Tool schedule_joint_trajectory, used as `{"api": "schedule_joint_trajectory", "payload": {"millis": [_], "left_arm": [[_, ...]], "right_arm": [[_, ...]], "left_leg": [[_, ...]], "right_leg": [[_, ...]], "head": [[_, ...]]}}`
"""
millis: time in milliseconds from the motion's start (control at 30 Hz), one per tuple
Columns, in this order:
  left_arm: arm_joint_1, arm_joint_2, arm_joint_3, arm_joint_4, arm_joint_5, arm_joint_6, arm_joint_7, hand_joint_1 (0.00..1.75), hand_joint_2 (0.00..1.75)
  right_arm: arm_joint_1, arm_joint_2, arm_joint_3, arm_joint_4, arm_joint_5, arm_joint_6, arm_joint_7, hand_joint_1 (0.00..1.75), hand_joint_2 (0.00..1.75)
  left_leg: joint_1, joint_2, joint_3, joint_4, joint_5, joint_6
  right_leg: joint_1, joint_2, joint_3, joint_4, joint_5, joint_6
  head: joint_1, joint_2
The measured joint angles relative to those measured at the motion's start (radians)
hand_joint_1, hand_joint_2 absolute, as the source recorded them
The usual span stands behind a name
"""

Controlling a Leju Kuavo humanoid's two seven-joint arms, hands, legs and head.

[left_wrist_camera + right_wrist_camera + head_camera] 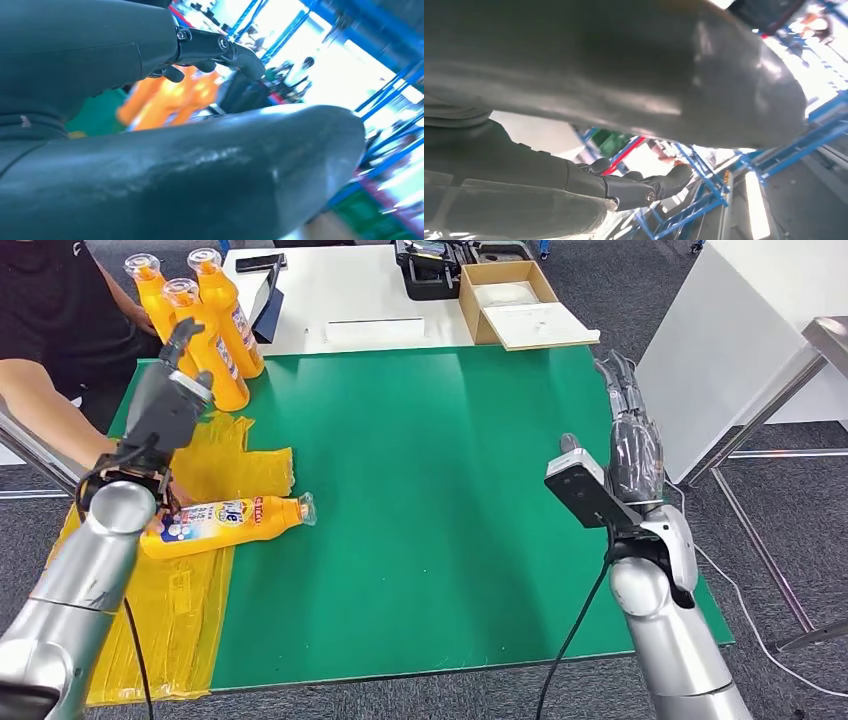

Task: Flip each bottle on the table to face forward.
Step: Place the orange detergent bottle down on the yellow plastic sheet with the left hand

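1. The left hand (165,400) hangs above the left side of the green table (450,490), fingers loosely apart and holding nothing. Three orange bottles (205,325) stand upright close beyond its fingertips. A forward reach could clip that cluster and topple one, since they stand tight together at the table's far left corner.

2. One bottle (225,523) lies on its side, cap pointing right, partly on the yellow plastic sheet (190,590) and just under the left forearm. It is round, so a careless grasp on the body could set it rolling across the smooth green surface.

3. The sheet is crumpled and loose. Fingers coming down on the lying bottle may catch the plastic with it, dragging the sheet or spoiling the grip.

4. A person's arm (35,405) reaches over the table's left edge to the lying bottle, near the robot's left arm. A wide swing could strike it.

5. The right hand (632,445) is raised near the table's right edge, well apart from all bottles, fingers extended and nearly together, empty. It seems little risk unless it sweeps inward.
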State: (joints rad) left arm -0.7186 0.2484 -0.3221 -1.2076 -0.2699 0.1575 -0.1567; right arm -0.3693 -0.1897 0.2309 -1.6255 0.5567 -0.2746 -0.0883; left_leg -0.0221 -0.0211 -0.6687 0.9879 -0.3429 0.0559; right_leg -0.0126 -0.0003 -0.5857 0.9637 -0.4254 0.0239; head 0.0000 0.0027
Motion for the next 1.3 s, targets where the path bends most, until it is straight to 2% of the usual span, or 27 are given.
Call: {"api": "schedule_joint_trajectory", "payload": {"millis": [133,300,367,500,633,800,1033,1300], "left_arm": [[-0.063,-0.039,0.004,-0.007,0.190,-0.010,0.028,0.00,0.00],[-0.125,-0.116,0.001,0.046,0.513,-0.123,0.045,0.00,0.00],[-0.150,-0.149,-0.008,0.079,0.565,-0.145,0.043,0.00,0.00],[-0.198,-0.210,-0.038,0.139,0.572,-0.138,0.042,0.00,0.00],[-0.226,-0.246,-0.059,0.178,0.581,-0.129,0.043,0.00,0.00],[-0.244,-0.282,-0.080,0.212,0.561,-0.079,0.058,0.00,0.00],[-0.246,-0.298,-0.087,0.233,0.548,-0.044,0.062,0.00,0.00],[-0.238,-0.298,-0.082,0.238,0.538,-0.066,0.055,0.00,0.00]], "right_arm": [[-0.061,0.006,0.002,0.052,-0.128,0.010,-0.036,0.00,0.00],[-0.168,0.039,0.031,0.151,-0.259,0.058,-0.089,0.00,0.00],[-0.215,0.058,0.049,0.193,-0.281,0.058,-0.118,0.00,0.00],[-0.307,0.102,0.074,0.265,-0.313,0.054,-0.143,0.00,0.00],[-0.361,0.130,0.087,0.310,-0.320,0.051,-0.145,0.00,0.00],[-0.415,0.171,0.096,0.360,-0.295,0.030,-0.092,0.00,0.00],[-0.443,0.212,0.111,0.393,-0.237,-0.025,-0.037,0.00,0.00],[-0.441,0.221,0.112,0.397,-0.225,0.003,-0.031,0.00,0.00]], "left_leg": [[0.000,0.000,0.000,0.000,0.001,0.000],[0.000,0.000,0.000,0.000,0.002,-0.001],[0.000,0.000,0.000,0.000,0.002,-0.001],[0.000,0.000,0.000,0.000,0.002,0.000],[0.000,0.000,-0.001,0.000,0.002,0.000],[0.000,0.001,-0.001,0.000,0.002,0.000],[0.000,0.000,-0.001,0.000,0.002,0.000],[0.000,0.000,-0.001,0.000,0.002,0.000]], "right_leg": [[0.000,0.000,0.001,0.000,0.000,0.000],[0.000,0.000,0.002,0.000,0.001,0.000],[0.000,0.000,0.002,0.000,0.001,0.001],[0.000,0.000,0.002,0.000,0.001,0.001],[0.000,0.000,0.003,0.001,0.001,0.001],[0.000,0.001,0.003,0.001,0.001,0.001],[0.000,0.000,0.003,0.001,0.001,0.001],[0.000,0.000,0.003,0.001,0.001,0.001]], "head": [[0.000,0.000],[0.000,0.000],[0.000,0.000],[0.000,0.000],[0.000,0.000],[0.000,0.000],[0.000,0.000],[0.000,0.000]]}}
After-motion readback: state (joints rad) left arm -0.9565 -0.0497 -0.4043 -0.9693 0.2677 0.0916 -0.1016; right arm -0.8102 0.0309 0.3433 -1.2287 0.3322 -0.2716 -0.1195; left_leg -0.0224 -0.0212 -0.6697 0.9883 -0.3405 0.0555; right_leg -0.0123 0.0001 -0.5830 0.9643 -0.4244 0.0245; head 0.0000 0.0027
